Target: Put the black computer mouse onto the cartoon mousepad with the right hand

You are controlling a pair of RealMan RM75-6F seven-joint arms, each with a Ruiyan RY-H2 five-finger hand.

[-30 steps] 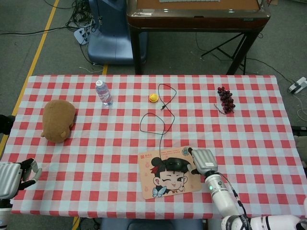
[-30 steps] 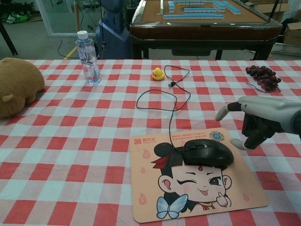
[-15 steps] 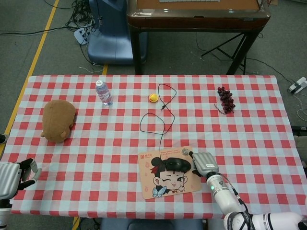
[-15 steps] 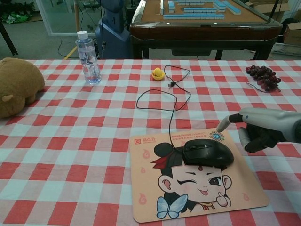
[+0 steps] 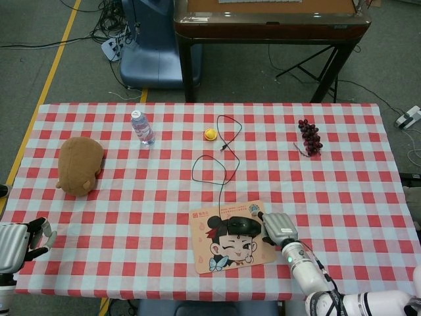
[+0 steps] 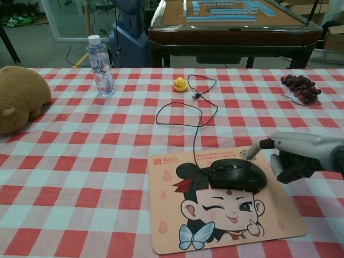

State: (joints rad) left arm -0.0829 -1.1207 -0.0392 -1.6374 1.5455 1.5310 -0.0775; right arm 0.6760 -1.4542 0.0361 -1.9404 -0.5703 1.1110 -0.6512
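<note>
The black computer mouse (image 5: 242, 227) (image 6: 237, 174) lies on the upper right part of the cartoon mousepad (image 5: 204, 260) (image 6: 172, 226), its cable running away across the cloth. My right hand (image 5: 279, 227) (image 6: 298, 156) hovers low just right of the mouse and holds nothing. One finger reaches out toward the mouse's far right corner; the others hang curled underneath. Whether that fingertip touches the mouse I cannot tell. My left hand (image 5: 20, 243) sits off the table's near left corner, fingers curled and empty, seen only in the head view.
The mouse cable (image 5: 220, 164) (image 6: 196, 115) loops over the middle of the checked cloth. Behind it are a yellow toy (image 5: 210, 133) (image 6: 180, 84), a water bottle (image 5: 141, 127) (image 6: 100, 65) and grapes (image 5: 309, 136) (image 6: 300, 86). A brown plush (image 5: 80, 164) (image 6: 19, 105) lies at the left.
My right hand has sunk lower and drawn a little toward me, its outstretched finger now closer to the mouse. The mouse and my left hand have stayed put.
</note>
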